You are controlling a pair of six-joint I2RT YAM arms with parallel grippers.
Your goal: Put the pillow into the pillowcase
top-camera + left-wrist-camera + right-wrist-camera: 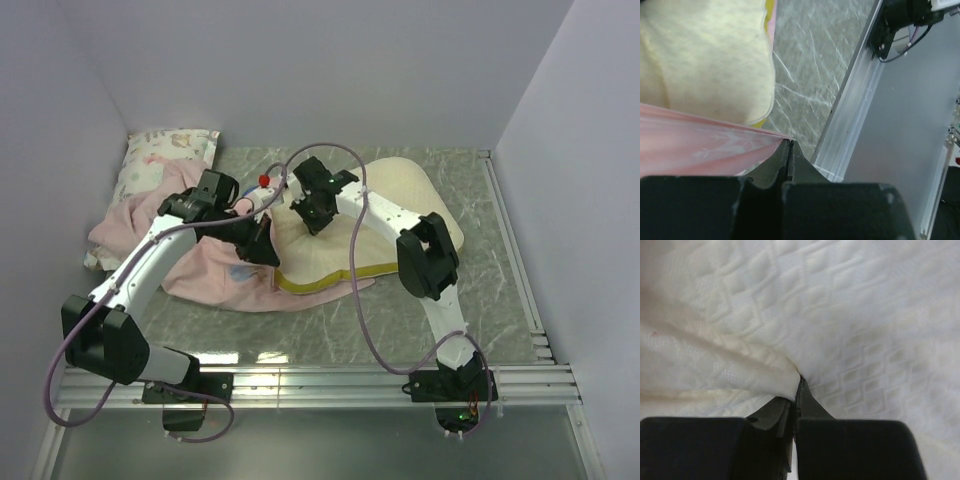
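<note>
My left gripper point(790, 145): clenched on the edge of the thin pale pink fabric pillowcase point(690, 150). The cloth runs taut from my fingertips.
My right gripper point(799, 382): pinched closed on a raised fold in the top of the large rectangular cream foam pillow point(865, 315) with the dimpled surface.
Pillow: lies flat near the middle of the green marbled table point(480, 290), its yellow side band turned toward my bases. Its right part is bare.
Pillowcase: a crumpled pink heap left of the pillow and under my left arm, its right edge against the pillow's left end. I cannot tell whether that end sits inside the opening.
Small white flower-print cushion point(160, 160): in the back left corner, partly covered by the pillowcase.
Aluminium rail point(330, 380): along the near table edge, at my bases.
</note>
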